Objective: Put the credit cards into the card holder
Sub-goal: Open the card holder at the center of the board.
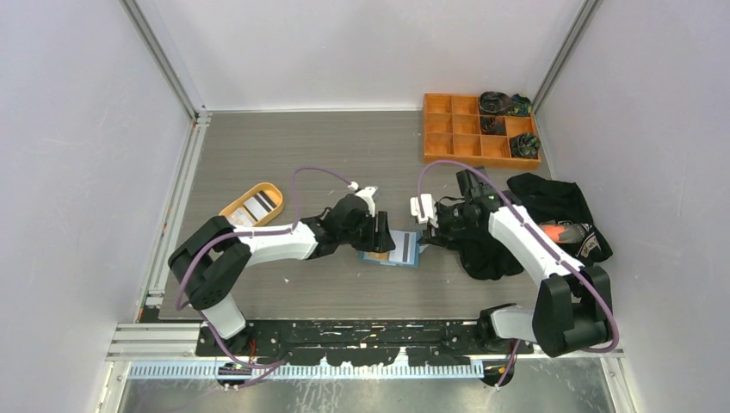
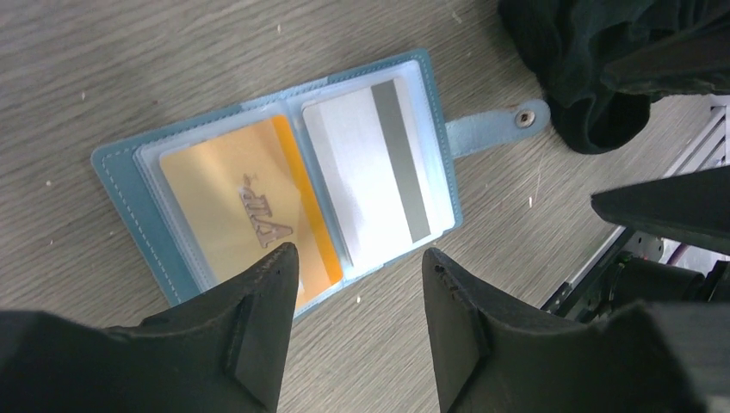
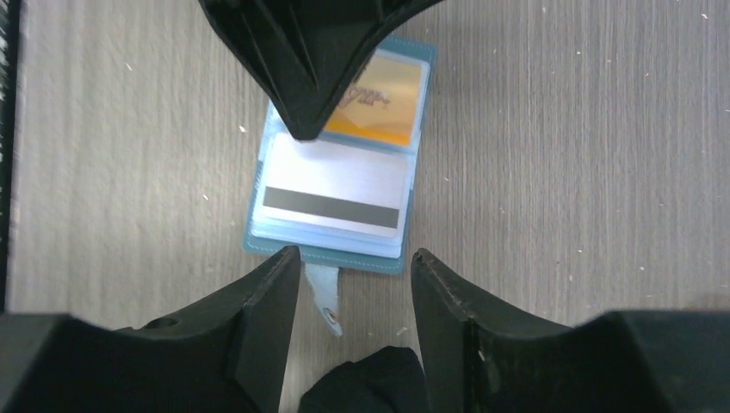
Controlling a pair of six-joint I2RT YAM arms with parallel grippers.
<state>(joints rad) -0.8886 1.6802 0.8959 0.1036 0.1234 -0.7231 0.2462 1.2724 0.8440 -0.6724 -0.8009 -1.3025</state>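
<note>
The blue card holder (image 1: 389, 257) lies open on the table between my two grippers. In the left wrist view the holder (image 2: 120, 172) shows an orange card (image 2: 232, 215) in one clear pocket and a white card with a grey stripe (image 2: 379, 172) in the other. Its snap tab (image 2: 495, 125) sticks out sideways. My left gripper (image 2: 357, 258) is open and empty, just above the holder's near edge. My right gripper (image 3: 355, 254) is open and empty, over the holder's tab (image 3: 323, 292) side. More cards (image 1: 258, 205) lie in an orange oval tray (image 1: 231, 209).
A black cloth heap (image 1: 551, 206) lies right of the holder, close to the tab (image 2: 585, 60). An orange compartment box (image 1: 478, 129) with dark items stands at the back right. The left gripper's finger (image 3: 301, 52) shows over the holder in the right wrist view.
</note>
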